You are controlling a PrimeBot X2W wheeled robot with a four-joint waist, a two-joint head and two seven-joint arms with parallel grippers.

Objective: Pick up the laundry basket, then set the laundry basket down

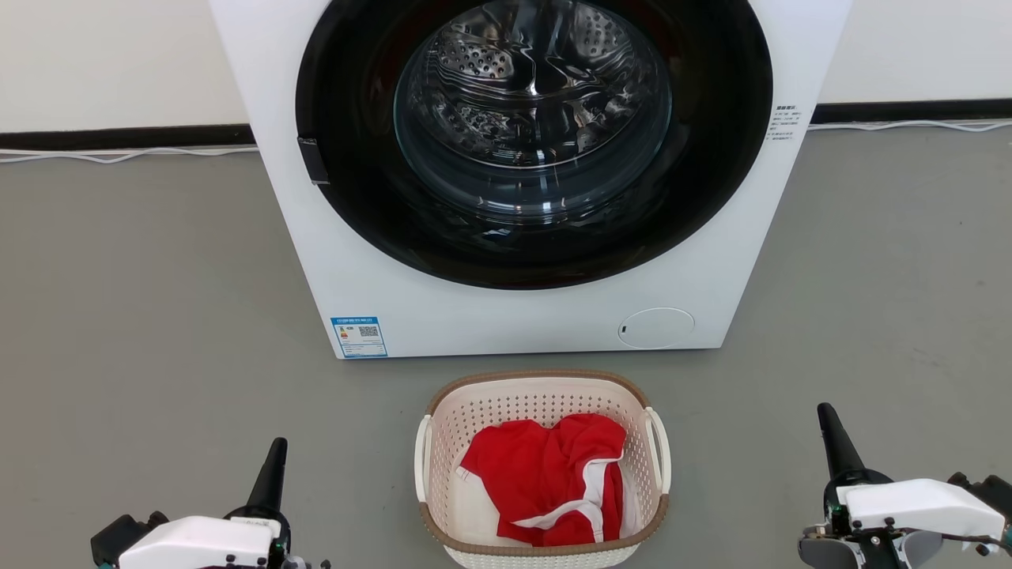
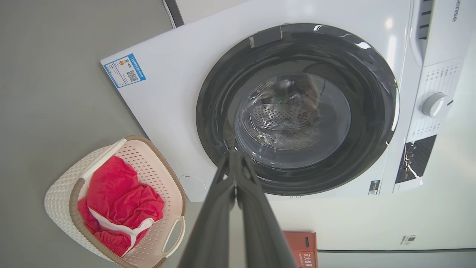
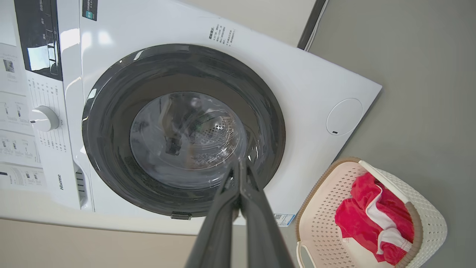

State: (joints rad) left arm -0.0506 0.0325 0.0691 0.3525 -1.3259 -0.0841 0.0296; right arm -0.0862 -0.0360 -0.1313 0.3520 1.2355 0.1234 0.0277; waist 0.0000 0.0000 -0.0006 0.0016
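Laundry basket (image 1: 506, 407), small, rounded-rectangular, of cream-white perforated plastic with a brown woven-look rim and 2 white side handles, is set on the grey floor (image 1: 118, 316) at the bottom centre of the head view. It is placed just in front of the white front-loading washing machine (image 1: 356, 261) and is not touched by it.

At the lower left, the left gripper (image 1: 277, 452) is seen with its 2 long dark fingers pressed together and pointing up. It is empty and is positioned well apart from the basket's left handle. In the left wrist view the same fingers are shown meeting tip to tip.

A crumpled red garment with white trim (image 1: 545, 466) is contained in the laundry basket, piled toward its right side. Behind it, the machine's round dark door with a glass window (image 1: 538, 118) is closed. A blue label (image 1: 359, 337) is stuck at the lower left of the front panel, and a round white cap (image 1: 656, 327) is set at the lower right.

At the lower right, the right gripper (image 1: 828, 419) is likewise seen with its 2 fingers together, empty, well clear of the right handle.
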